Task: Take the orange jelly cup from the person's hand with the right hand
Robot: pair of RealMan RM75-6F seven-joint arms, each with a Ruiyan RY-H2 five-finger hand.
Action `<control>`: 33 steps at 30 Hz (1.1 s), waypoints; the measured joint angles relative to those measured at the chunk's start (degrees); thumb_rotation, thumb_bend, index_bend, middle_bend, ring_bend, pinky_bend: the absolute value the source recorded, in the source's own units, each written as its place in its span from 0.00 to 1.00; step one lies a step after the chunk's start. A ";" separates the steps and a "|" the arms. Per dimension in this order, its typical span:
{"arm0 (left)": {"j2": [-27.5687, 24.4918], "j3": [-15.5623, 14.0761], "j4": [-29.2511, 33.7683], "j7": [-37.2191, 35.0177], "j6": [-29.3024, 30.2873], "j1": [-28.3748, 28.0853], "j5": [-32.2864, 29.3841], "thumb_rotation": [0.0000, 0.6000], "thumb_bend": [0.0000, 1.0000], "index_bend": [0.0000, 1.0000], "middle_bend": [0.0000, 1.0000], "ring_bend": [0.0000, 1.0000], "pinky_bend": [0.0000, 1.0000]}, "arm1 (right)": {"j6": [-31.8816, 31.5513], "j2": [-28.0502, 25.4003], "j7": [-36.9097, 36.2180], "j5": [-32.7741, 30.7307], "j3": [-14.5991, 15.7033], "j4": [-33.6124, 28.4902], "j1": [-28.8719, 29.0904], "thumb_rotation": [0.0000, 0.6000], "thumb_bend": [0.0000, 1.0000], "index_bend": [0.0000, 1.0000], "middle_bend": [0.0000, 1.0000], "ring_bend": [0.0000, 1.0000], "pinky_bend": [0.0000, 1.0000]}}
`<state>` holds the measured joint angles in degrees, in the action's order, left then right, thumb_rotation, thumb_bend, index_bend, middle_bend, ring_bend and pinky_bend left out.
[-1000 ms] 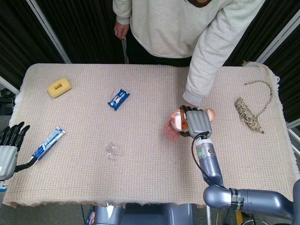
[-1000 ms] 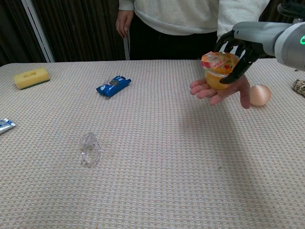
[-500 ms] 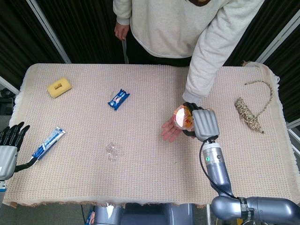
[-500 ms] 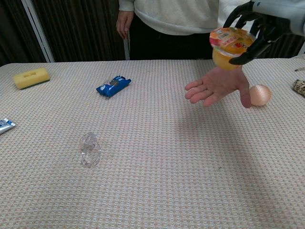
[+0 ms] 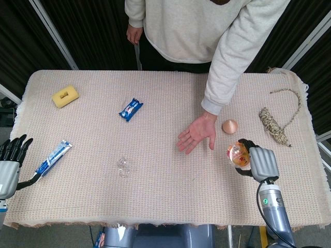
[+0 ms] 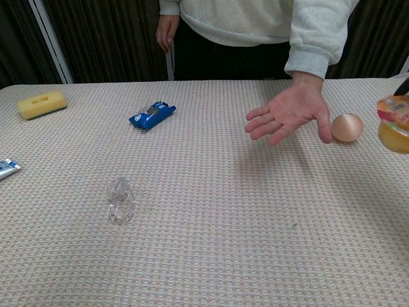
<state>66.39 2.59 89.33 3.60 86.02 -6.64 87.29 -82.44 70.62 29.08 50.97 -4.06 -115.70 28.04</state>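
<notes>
My right hand (image 5: 260,163) grips the orange jelly cup (image 5: 237,154) above the table's right side, well clear of the person's hand (image 5: 196,134). The chest view catches only the cup (image 6: 394,123) at the right edge, with a sliver of dark finger above it. The person's palm (image 6: 291,110) stays held out, open and with nothing on it. My left hand (image 5: 10,157) rests open at the table's left edge, fingers spread, holding nothing; it is outside the chest view.
An egg (image 5: 229,126) lies just right of the person's hand. A rope bundle (image 5: 274,124) sits far right. A blue snack packet (image 5: 131,109), a yellow sponge (image 5: 65,95), a toothpaste tube (image 5: 53,157) and a clear plastic piece (image 5: 123,166) lie to the left.
My right hand lifted the jelly cup off the person's palm and carried it right and toward me. The person's hand stays out, now bare.
</notes>
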 measured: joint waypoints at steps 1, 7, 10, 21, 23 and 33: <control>0.06 0.01 -0.06 0.01 0.19 0.07 0.06 1.00 0.20 0.01 0.00 0.00 0.00 | 0.53 0.68 -0.34 -0.05 0.50 1.40 -0.48 1.00 0.27 0.63 0.55 0.49 0.56; 0.10 0.06 -0.13 -0.28 0.11 0.10 -0.07 1.00 0.20 0.01 0.00 0.00 0.00 | 2.44 4.48 -0.58 -0.20 1.77 7.46 -1.69 1.00 0.22 0.36 0.22 0.11 0.16; 0.09 0.04 -0.19 -0.32 0.06 0.05 -0.01 1.00 0.20 0.01 0.00 0.00 0.00 | 3.88 5.70 0.51 -0.62 2.05 9.55 -1.73 1.00 0.19 0.24 0.07 0.00 0.03; 0.11 0.01 -0.40 -0.48 0.24 0.08 0.22 1.00 0.20 0.01 0.00 0.00 0.00 | 6.83 4.70 3.09 -0.71 2.18 9.62 -1.65 1.00 0.14 0.16 0.00 0.00 0.00; 0.15 0.02 -0.51 -0.54 0.32 0.10 0.26 1.00 0.20 0.01 0.00 0.00 0.00 | 5.88 3.92 2.66 1.79 2.43 9.61 -2.16 1.00 0.14 0.16 0.00 0.00 0.00; 0.26 0.01 -0.70 -0.52 0.33 0.07 0.38 1.00 0.20 0.01 0.00 0.00 0.00 | -4.52 -0.08 -3.35 22.02 6.17 18.95 -8.06 1.00 0.13 0.05 0.00 0.00 0.00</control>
